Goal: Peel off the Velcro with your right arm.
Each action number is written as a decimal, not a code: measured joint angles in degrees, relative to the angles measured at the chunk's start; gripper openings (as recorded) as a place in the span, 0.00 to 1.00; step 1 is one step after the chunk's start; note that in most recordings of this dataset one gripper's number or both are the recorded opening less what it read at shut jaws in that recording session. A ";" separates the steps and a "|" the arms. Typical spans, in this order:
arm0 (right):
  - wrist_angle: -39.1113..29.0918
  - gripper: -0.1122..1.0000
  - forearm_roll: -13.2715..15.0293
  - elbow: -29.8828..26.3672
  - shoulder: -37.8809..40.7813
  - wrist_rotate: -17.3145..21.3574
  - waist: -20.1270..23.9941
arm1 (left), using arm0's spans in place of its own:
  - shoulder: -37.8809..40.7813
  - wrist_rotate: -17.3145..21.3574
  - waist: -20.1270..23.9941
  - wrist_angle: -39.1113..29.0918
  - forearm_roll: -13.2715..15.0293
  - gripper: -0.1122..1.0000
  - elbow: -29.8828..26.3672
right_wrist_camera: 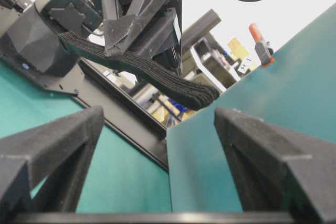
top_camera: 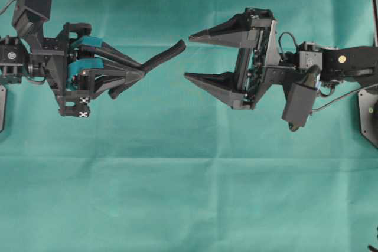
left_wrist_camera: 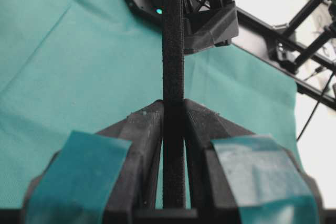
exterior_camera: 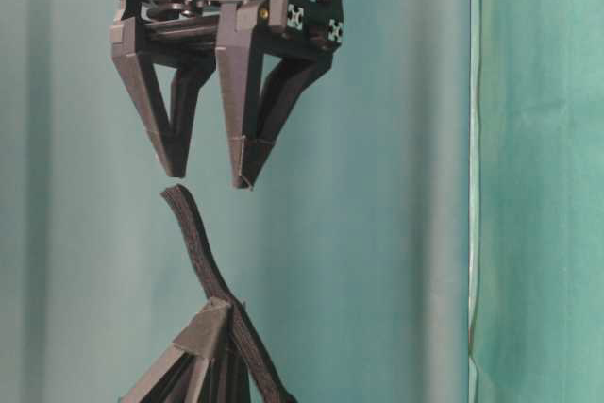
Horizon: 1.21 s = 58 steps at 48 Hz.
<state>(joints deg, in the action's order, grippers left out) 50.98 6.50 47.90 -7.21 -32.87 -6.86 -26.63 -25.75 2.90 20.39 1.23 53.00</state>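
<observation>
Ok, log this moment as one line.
left gripper: shut on Velcro | right gripper: open, facing Velcro tip, not touching | peel: not begun

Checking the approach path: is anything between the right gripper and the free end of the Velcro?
Nothing. In the overhead view only bare green cloth shows in the gap between the right gripper, jaws open, and the Velcro tip, held out by the left gripper.

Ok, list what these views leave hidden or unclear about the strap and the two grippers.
- Velcro, overhead: the clamped middle is hidden by the left gripper; the two layers cannot be told apart.
- Velcro's lower end, table-level: cut off by the bottom edge.
- Velcro's free tip, left wrist: it is cut off by the top edge.
- Right gripper's finger bases, right wrist: cut off by the bottom and side edges.
</observation>
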 measured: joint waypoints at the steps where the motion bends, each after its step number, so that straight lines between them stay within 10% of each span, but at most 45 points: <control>1: 0.09 0.62 0.09 0.09 0.00 0.00 0.00 | 0.00 0.00 0.00 0.00 0.00 0.19 0.00; 12: 0.09 0.37 0.26 0.00 0.00 0.00 0.00 | 0.00 0.00 0.09 0.00 0.00 0.19 0.00; 58: 0.09 0.33 0.26 -1.32 1.49 -0.09 -0.35 | 0.00 0.00 0.09 0.00 0.00 0.19 0.35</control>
<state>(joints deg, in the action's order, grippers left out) 51.06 6.77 46.58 -5.71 -32.96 -7.21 -26.63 -25.75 2.99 20.39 1.23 53.35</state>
